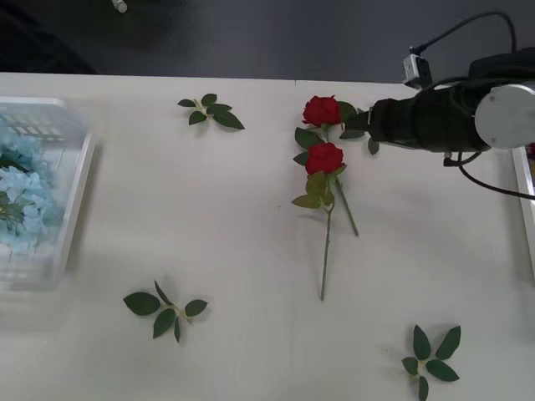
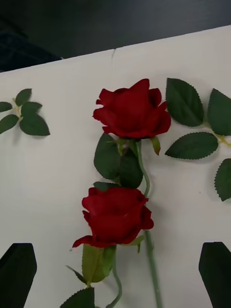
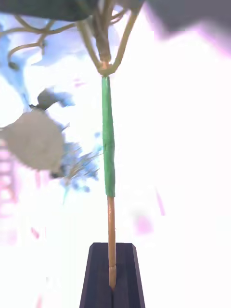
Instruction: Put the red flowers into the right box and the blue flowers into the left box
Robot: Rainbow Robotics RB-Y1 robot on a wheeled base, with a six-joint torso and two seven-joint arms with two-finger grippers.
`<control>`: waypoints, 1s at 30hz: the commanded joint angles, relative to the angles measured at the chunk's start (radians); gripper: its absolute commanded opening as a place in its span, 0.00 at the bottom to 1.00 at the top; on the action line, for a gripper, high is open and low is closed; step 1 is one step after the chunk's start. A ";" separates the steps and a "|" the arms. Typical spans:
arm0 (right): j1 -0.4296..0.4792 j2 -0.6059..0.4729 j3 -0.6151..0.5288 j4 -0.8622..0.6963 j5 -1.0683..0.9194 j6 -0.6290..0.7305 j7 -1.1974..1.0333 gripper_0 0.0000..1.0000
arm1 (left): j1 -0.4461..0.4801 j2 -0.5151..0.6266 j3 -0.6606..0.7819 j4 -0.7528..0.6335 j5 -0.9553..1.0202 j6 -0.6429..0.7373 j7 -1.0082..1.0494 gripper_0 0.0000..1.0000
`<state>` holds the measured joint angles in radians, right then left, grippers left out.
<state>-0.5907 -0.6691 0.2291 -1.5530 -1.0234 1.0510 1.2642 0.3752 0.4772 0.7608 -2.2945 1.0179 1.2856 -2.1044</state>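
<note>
We judge the task approx. half done: blue flowers (image 1: 21, 188) lie in the left box (image 1: 79, 180) at 9 o'clock w/ our left pincer (image 3: 112, 276) clamped on a stem, while two red flowers (image 1: 323, 134) at table centre-right await our right pincer (image 2: 115, 269), fingers apart, just beside them.

Bare table (image 1: 242, 251) lies open around the two red flowers (image 1: 323, 157) save for one leaf sprig close by; the other sprigs (image 1: 165, 307) sit well apart

Right arm (image 1: 451, 117) reaching in from the right, right gripper (image 2: 115, 269) spread wide. Left gripper (image 3: 113, 274) pressed shut.
</note>
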 commanded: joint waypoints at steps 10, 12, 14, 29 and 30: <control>-0.212 0.148 -0.008 0.320 0.100 0.021 -0.051 1.00 | -0.191 0.095 -0.051 0.253 -0.130 -0.011 0.024 0.00; -0.238 0.174 -0.007 0.370 0.114 0.021 -0.052 1.00 | -0.219 0.095 -0.067 0.273 -0.159 -0.011 0.024 0.00; -0.256 0.192 -0.007 0.409 0.120 0.021 -0.051 1.00 | -0.242 0.095 -0.081 0.290 -0.183 -0.011 0.024 0.00; -0.294 0.309 -0.008 0.570 0.220 -0.039 -0.080 1.00 | -0.420 0.095 -0.170 0.480 -0.374 -0.026 0.023 0.00; -0.293 0.310 -0.008 0.570 0.227 -0.039 -0.082 1.00 | -0.429 0.095 -0.173 0.491 -0.383 -0.028 0.023 0.00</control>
<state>-0.8583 -0.3627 0.2291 -0.9714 -0.8163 1.0193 1.2453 -0.0159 0.5488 0.5825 -1.8223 0.6599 1.2659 -2.1044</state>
